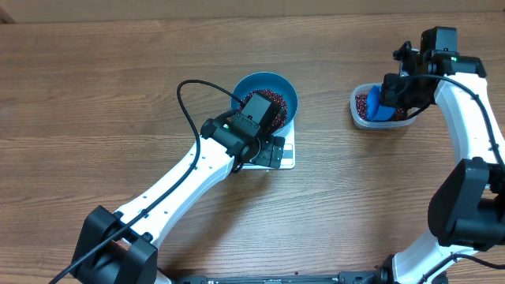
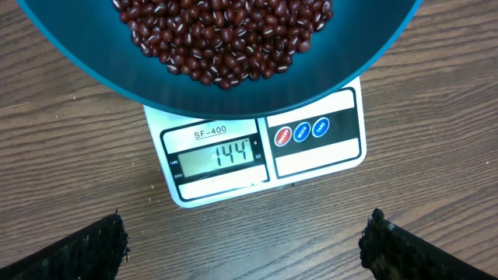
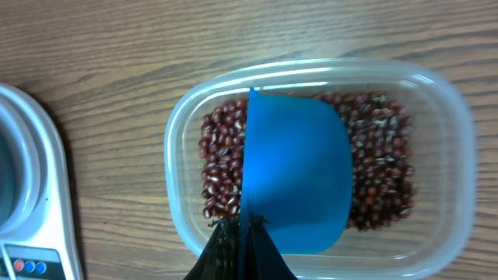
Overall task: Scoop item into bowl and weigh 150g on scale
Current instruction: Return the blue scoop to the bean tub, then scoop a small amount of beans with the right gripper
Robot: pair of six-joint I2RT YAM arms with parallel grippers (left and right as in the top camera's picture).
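Note:
The bright blue bowl stands on the white scale, and a heap of dark red-brown beans lies in it. The display reads 144. My left gripper hovers above the scale's front edge, open, with only bare wood between its fingers. My right gripper is shut on the handle of a small blue scoop. The scoop sits in a clear tub of beans.
The brown wooden table runs wide to the left and front. The left arm stretches diagonally from the bottom left with a black cable looping over it. The right arm comes up along the right edge.

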